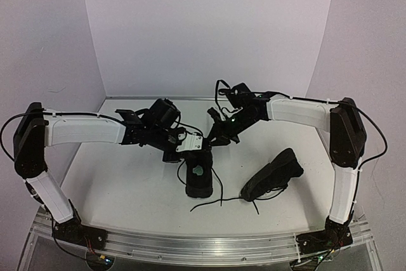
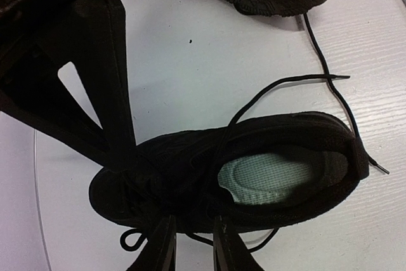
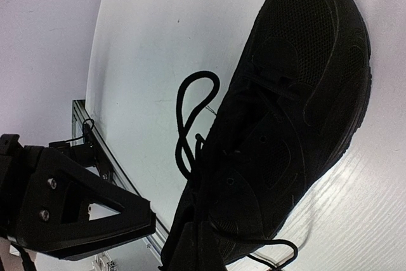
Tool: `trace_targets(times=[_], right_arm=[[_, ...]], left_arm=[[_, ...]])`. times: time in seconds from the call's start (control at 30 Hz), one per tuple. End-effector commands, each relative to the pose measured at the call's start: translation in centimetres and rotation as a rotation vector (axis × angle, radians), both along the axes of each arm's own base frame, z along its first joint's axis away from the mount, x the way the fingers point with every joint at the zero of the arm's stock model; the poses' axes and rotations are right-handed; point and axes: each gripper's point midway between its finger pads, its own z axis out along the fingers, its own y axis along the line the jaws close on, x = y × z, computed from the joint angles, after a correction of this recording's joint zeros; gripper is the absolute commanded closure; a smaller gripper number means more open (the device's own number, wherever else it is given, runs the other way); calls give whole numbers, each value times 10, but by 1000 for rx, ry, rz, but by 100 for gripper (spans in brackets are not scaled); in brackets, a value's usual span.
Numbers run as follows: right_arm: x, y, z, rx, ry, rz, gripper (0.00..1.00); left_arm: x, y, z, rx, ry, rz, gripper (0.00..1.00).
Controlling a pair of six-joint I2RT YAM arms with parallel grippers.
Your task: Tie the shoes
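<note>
- Working outward from the arm bases: loose ends of the thin black laces (image 1: 209, 205) trailed untied across the white table (image 1: 114, 188).
- Second black sneaker (image 1: 274, 171) lay tipped on its side to the right, treaded sole showing. Judged set aside until its turn.
- Upright black low-top fabric sneaker (image 2: 190, 176) sat mid-table, opening upward, toe pointing away from the bases. That put its lacing under both grippers.
- Pale green insole label (image 2: 266, 179) showed inside the opening, but no lettering was readable. No brand mark was seen on either shoe.
- Left gripper (image 2: 193, 225) was at the lacing, jaws narrowly spread with a strand crossing the gap. Grip not confirmed.
- Right gripper (image 1: 212, 139) was over the lacing, jaws pressed together. A lace loop (image 3: 190, 118) stood beside the shoe; could not tell whether the jaws pinched it.
- No knot was formed; judged an early stage.
</note>
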Motion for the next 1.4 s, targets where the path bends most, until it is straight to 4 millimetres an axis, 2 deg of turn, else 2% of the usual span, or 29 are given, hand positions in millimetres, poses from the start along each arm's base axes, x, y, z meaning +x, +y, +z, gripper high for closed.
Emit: trace_targets(times=[0.0, 0.4, 0.53, 0.67, 0.9, 1.13, 1.27, 1.37], right_arm=[[4, 7, 19, 46, -32, 9, 100], [4, 9, 19, 52, -30, 18, 100], [4, 9, 19, 54, -29, 20, 100], [3, 10, 20, 58, -30, 23, 100], [3, 10, 21, 60, -33, 25, 100], [3, 10, 22, 61, -35, 25, 100], [3, 10, 23, 62, -37, 25, 100], [3, 10, 23, 62, -37, 25, 100]], left_arm=[[9, -13, 11, -5, -64, -24, 80], [17, -24, -6, 19, -81, 0, 85], [19, -22, -8, 34, -93, 10, 89], [20, -21, 1, 16, -98, 30, 99], [15, -20, 27, -81, -77, 75, 100], [19, -21, 32, -138, -45, 145, 100], [24, -22, 28, -142, -24, 178, 100], [11, -23, 29, -148, 28, 124, 100]])
